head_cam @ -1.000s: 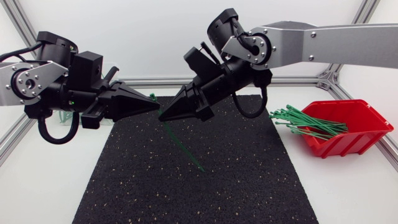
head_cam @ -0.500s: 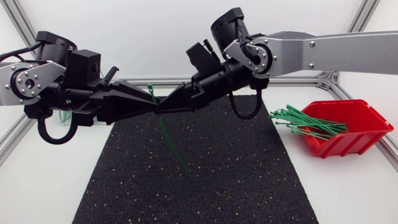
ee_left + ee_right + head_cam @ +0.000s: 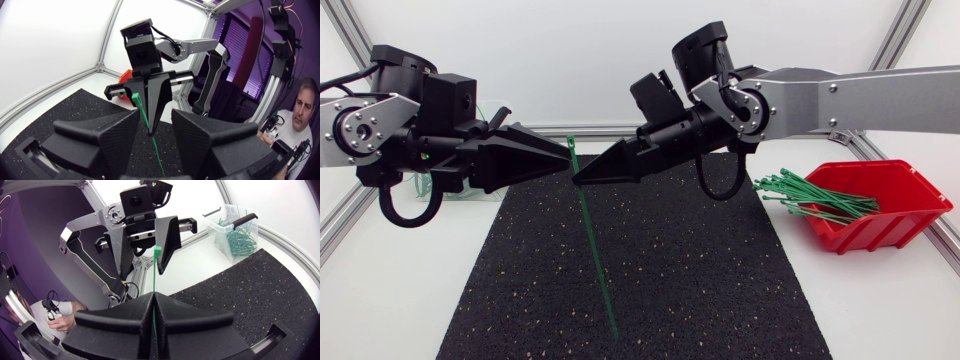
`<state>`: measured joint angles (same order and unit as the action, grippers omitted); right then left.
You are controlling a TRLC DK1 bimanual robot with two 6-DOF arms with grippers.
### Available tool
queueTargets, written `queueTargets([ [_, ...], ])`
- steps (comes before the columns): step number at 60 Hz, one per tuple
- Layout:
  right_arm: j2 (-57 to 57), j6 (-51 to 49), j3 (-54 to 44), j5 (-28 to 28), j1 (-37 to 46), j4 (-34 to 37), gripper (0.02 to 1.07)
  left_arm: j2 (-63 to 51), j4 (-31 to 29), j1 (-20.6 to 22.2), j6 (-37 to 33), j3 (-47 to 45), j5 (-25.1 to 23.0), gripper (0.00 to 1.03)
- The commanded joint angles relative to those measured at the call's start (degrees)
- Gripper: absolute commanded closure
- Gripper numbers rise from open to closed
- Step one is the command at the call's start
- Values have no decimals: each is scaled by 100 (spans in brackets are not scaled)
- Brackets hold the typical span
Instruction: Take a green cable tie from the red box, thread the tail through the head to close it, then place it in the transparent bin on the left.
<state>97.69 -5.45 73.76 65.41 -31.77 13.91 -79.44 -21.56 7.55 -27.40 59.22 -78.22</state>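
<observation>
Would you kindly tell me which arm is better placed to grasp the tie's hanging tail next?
Probably left: the left gripper is open, facing the cable tie, while the right gripper is shut on it below the head, tail hanging free.

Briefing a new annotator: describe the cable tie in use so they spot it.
Over the black mat, the left gripper and right gripper face tip to tip. The cable tie hangs from the right one's fingers. Unlike the bundle in the red box, it dangles alone.

White table bears a black mat, red box and transparent bin.
</observation>
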Motion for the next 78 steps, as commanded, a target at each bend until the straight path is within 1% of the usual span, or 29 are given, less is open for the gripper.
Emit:
queueTargets([
  [1,-154,229,-221,69,13,-170,101,-107,64,-43,94,195,-115,57],
  [10,-206,343,-292,69,-5,-319,101,-177,82,-17,121,204,-115,59],
  [11,-206,343,-292,77,-5,-328,101,-177,82,-17,121,204,-115,59],
  [12,-215,343,-292,77,-5,-345,101,-186,82,-8,121,195,-115,62],
  [15,-233,361,-292,86,-14,-363,101,-212,91,1,121,195,-115,64],
  [20,-259,457,-344,86,-31,-486,101,-265,100,9,121,204,-115,64],
  [24,-286,598,-415,86,-49,-679,101,-274,117,9,121,213,-115,65],
  [30,-312,932,-520,86,-49,-1092,101,-291,126,62,129,213,-115,69],
  [61,-294,897,-652,77,-110,-1110,101,-344,214,53,358,292,-115,70],
  [64,-312,897,-652,77,-110,-1119,101,-362,223,62,358,292,-115,74],
  [68,-338,906,-678,77,-110,-1163,101,-397,231,62,358,283,-115,75],
  [70,-347,914,-687,77,-110,-1180,101,-406,240,71,358,283,-124,79],
  [78,-347,906,-714,60,-110,-1198,101,-406,240,80,367,274,-150,80],
])
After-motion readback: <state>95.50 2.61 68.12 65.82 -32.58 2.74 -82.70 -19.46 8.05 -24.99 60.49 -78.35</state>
